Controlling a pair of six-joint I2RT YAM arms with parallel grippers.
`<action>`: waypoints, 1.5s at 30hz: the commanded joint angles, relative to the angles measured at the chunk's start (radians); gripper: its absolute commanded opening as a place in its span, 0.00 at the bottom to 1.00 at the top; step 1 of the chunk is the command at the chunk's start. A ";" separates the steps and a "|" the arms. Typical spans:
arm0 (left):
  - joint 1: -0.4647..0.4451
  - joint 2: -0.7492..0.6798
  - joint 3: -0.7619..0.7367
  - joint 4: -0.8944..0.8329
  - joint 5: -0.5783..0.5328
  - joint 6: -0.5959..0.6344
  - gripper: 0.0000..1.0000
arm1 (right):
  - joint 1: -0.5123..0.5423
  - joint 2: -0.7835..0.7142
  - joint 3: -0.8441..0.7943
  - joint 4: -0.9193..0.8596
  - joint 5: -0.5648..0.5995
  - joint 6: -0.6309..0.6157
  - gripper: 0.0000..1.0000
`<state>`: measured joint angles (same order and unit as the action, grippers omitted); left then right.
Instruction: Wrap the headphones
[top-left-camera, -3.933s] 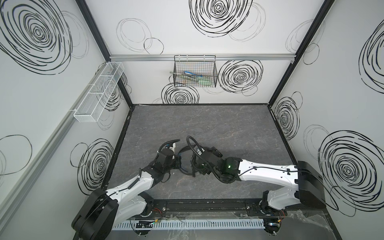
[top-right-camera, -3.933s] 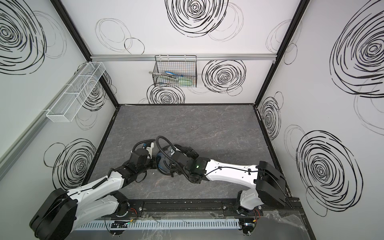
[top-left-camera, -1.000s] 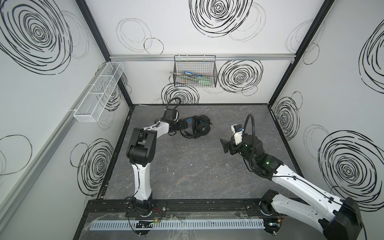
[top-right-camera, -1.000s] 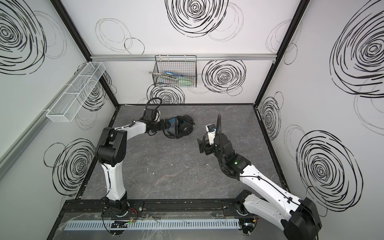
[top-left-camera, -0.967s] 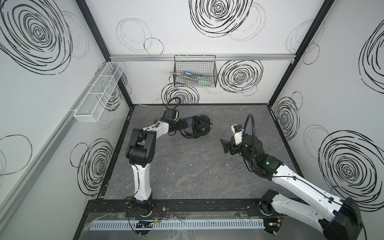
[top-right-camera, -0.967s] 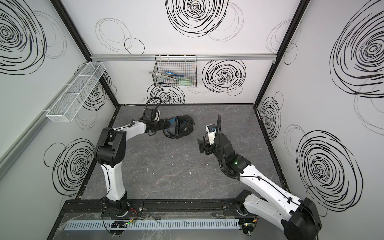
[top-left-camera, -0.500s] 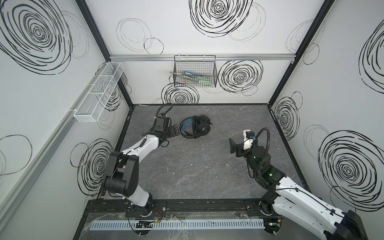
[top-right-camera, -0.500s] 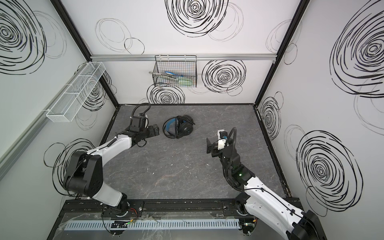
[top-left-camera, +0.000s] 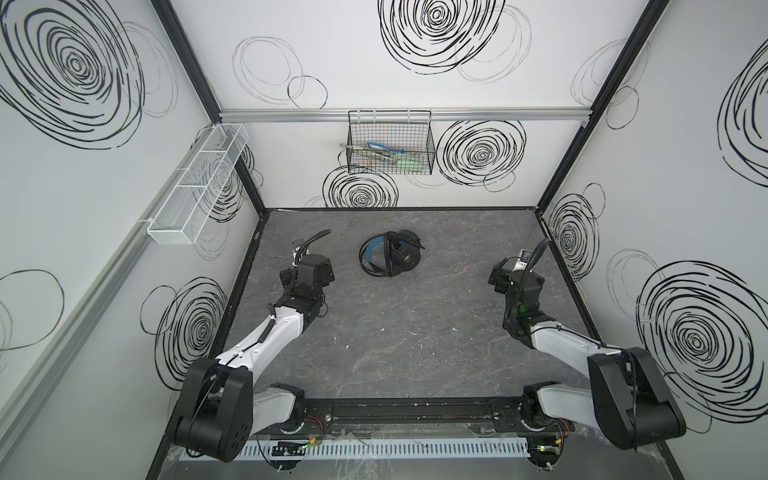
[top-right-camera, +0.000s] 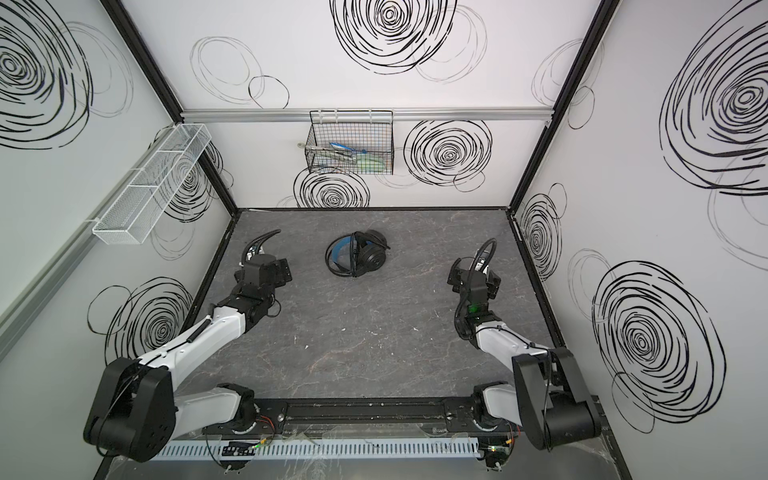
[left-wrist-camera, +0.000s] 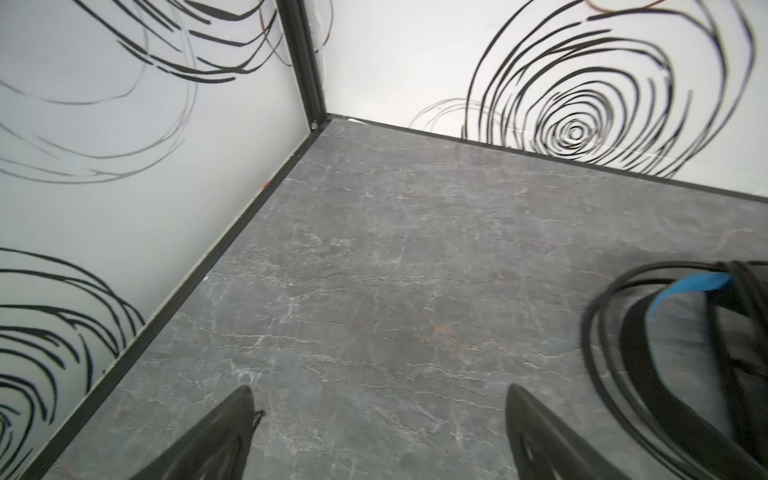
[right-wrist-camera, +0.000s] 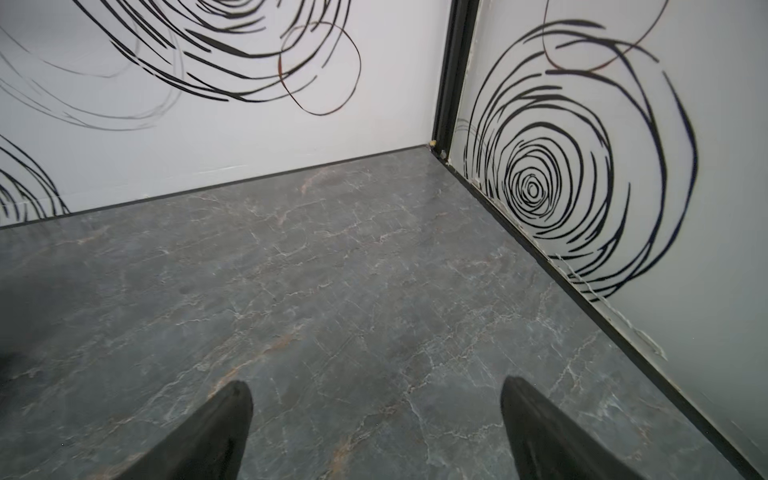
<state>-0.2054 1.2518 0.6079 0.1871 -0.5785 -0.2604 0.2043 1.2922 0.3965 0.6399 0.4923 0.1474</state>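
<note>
the headphones (top-left-camera: 390, 259) lie on the tabletop (top-left-camera: 395, 332), upper middle in both top views. the left gripper (left-wrist-camera: 380, 399) and right gripper (right-wrist-camera: 376, 392) stand wide open, both empty. the left one is nearer; the headphones are to its right in the frame

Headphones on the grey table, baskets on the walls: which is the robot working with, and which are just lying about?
Part of the job:
- the headphones, with their cable looped around them
- the left gripper and the right gripper, both open and empty

Just there:
- the black wire basket on the back wall
- the white mesh tray on the side wall
</note>
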 joint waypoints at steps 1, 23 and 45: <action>0.000 0.019 -0.106 0.322 -0.079 0.129 0.96 | -0.007 0.029 0.025 0.134 -0.034 -0.062 0.97; 0.080 0.250 -0.447 1.244 0.270 0.261 0.96 | -0.100 0.207 -0.015 0.278 -0.063 -0.050 0.97; 0.039 0.255 -0.473 1.307 0.198 0.284 0.96 | -0.184 0.186 -0.114 0.405 -0.342 -0.062 0.97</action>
<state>-0.1646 1.4986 0.1436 1.3869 -0.3676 0.0048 0.0200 1.4818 0.2733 0.9882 0.1795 0.0914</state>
